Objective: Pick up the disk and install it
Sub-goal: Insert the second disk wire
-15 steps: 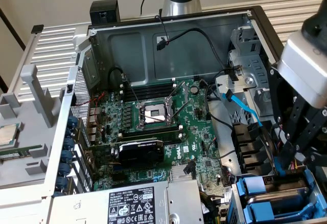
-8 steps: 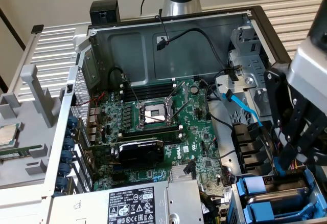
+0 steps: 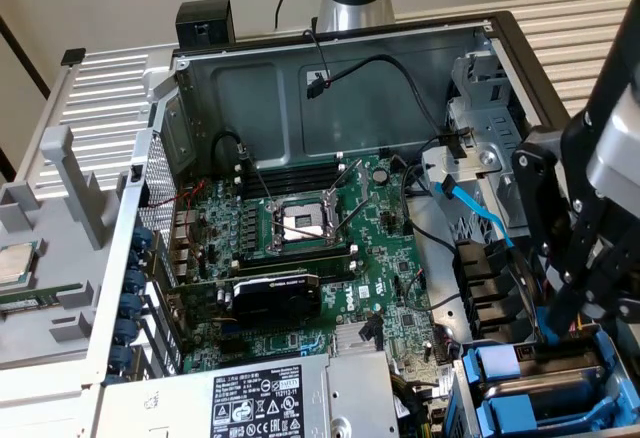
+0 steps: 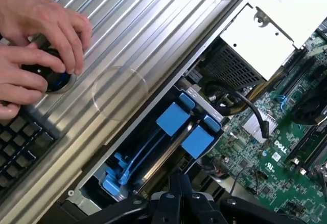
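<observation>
**Disk seated in the drive bay, end effector clenched above it**

The disk (image 4: 168, 147), a silver-grey metal hard drive framed by bright blue plastic carrier rails, sits down in the drive cage at the corner of the open grey computer case (image 3: 330, 108), its blue tabs (image 3: 500, 363) facing up so it can slide along the bay guides. It looks fully in, though the dark bay hides its lower edge. The black end effector (image 4: 176, 193) hangs just above the blue rails, fingers clenched together and holding nothing. Beside the bay lies the green motherboard (image 3: 300, 258) and the grey power-supply box (image 3: 300, 398). A person's hands (image 4: 36, 40) rest on a black knob on the ribbed silver panel (image 4: 153, 40).
</observation>
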{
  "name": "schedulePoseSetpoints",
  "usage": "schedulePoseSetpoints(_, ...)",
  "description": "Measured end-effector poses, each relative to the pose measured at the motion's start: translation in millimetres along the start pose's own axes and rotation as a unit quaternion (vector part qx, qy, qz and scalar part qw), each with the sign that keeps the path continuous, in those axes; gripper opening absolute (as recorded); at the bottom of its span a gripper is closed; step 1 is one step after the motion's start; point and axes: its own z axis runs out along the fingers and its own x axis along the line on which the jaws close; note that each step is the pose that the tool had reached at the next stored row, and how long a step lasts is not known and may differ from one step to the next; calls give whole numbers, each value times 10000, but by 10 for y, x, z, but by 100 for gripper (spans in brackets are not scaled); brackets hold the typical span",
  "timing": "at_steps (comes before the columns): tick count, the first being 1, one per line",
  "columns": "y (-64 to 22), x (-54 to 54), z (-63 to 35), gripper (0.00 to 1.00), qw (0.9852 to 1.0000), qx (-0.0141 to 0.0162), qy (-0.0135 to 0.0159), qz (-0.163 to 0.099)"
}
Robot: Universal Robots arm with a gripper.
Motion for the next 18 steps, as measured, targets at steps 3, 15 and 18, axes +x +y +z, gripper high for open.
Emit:
schedulePoseSetpoints(3,0,0,0,11,9996,-21,13,-268)
schedulePoseSetpoints(15,-2,-2,0,11,9933,77,221,-1129)
schedulePoseSetpoints(18,-6,-6,0,11,9915,124,289,-1261)
